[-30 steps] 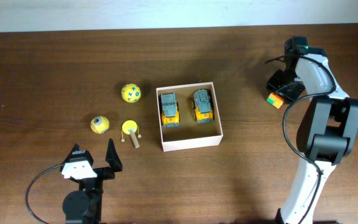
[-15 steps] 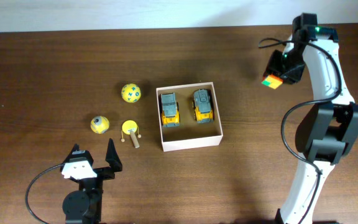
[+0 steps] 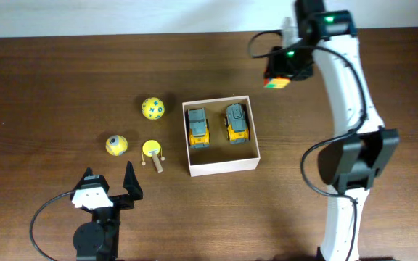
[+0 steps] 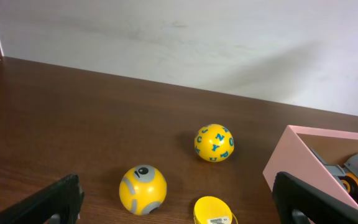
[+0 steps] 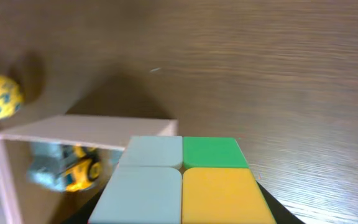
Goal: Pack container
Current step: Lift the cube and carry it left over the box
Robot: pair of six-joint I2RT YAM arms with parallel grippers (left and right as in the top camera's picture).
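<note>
Right gripper (image 3: 280, 72) is clamped on the multicoloured cube (image 3: 275, 83) and has swung way over. A second ago it sat at the right edge of the overhead frame, half a second ago a bit higher, and now it's upper centre, just up and right of the container (image 3: 222, 166). The container is in the middle of the frame with two toy trucks (image 3: 197, 127) already inside, so I'd guess the cube goes in next. On the wrist cam the cube hangs just outside the box's corner, not over the opening yet. Nothing else budged: the left gripper (image 3: 109, 174) sits at lower left, spread wide and empty, and both yellow balls (image 3: 152, 108) stay put left of the box.
</note>
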